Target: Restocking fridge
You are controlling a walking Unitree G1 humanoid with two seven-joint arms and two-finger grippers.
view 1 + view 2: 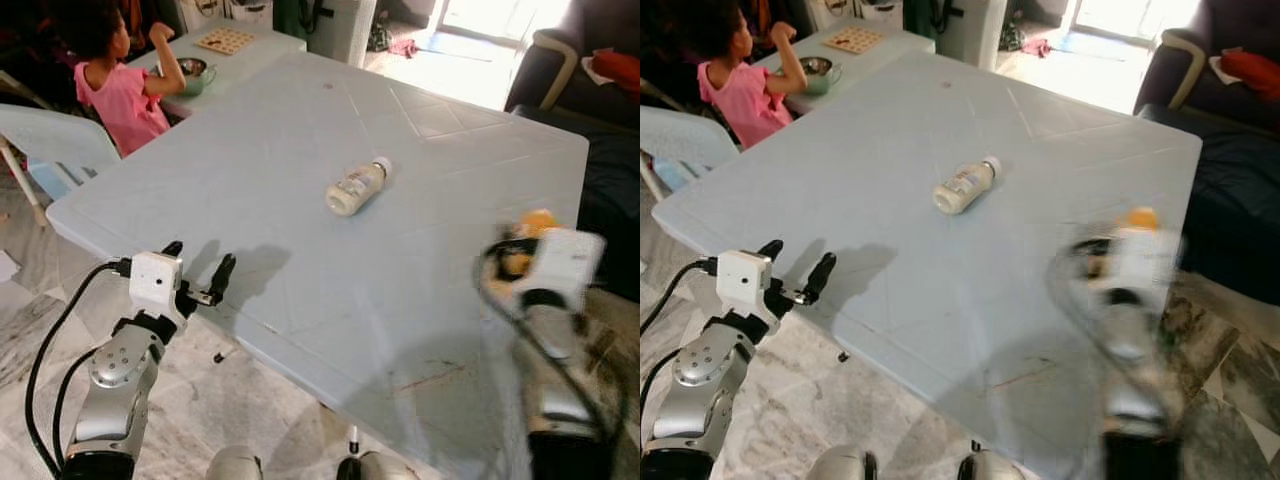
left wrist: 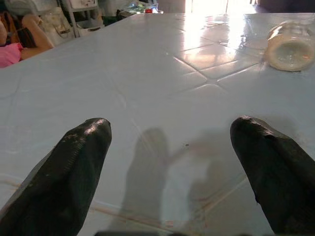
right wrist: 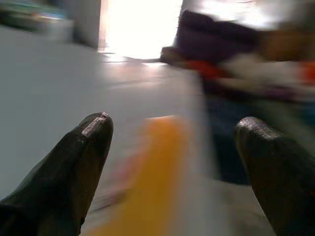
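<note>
we locate the task item, a small cream plastic bottle with a white cap, lying on its side near the middle of the pale blue tiled bench. its long axis runs diagonally: the round base points back toward our left side and the cap points away toward the far right.

the left end effector hovers at the near left edge of the bench with its two black fingers spread wide and nothing between them. from it the bottle lies forward and to the right, well apart. in the left wrist view the base of the bottle faces the camera, off to one side of the line between the fingers.

the right end effector is blurred by motion near the right edge of the bench. its fingers are spread wide, and a blurred orange object sits between them; we cannot tell whether it is gripped or merely behind them. in the head views an orange shape appears at this wrist.

we judge the left arm the freer one for the bottle. a grasp across the body requires the fingers turned to straddle the diagonal axis.

a person in a pink top sits at a second table beyond the far left corner.
</note>
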